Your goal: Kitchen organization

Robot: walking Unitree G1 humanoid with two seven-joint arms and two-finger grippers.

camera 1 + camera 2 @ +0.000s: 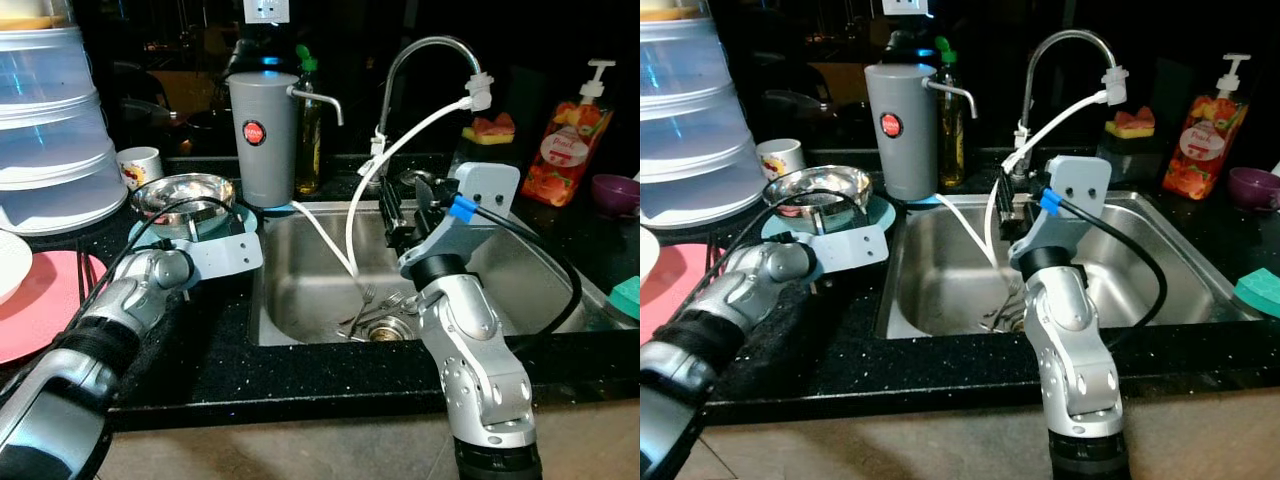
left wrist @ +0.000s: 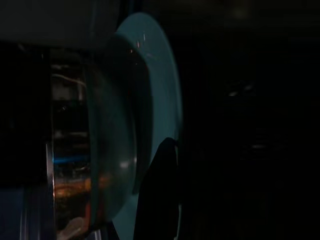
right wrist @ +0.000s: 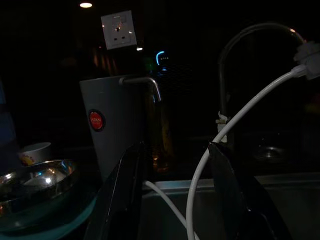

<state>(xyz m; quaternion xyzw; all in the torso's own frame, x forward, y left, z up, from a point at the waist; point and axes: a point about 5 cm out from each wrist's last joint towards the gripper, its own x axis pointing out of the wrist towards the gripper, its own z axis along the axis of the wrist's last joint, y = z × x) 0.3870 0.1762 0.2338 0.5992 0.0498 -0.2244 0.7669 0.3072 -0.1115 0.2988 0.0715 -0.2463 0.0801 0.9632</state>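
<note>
Left silver arm [image 1: 110,320] extends forward and inward, wrist bracket level; its gripper's finger state cannot be told. Right silver arm [image 1: 470,350] rises upright from the elbow, its right gripper [image 3: 175,200] directed forward with the two long black fingers [image 3: 122,195] spread apart.

- The picture is very dark.
- A shiny metal bowl [image 2: 102,165] sits on a light blue-green plate [image 2: 160,90].
- The bowl's side shows small orange and blue lights.
- One of the black fingers [image 2: 160,195] is just beside the plate's rim; touching or not, I cannot tell.
- Past the plate the worktop [image 2: 250,130] is almost black, with faint glints.
</note>
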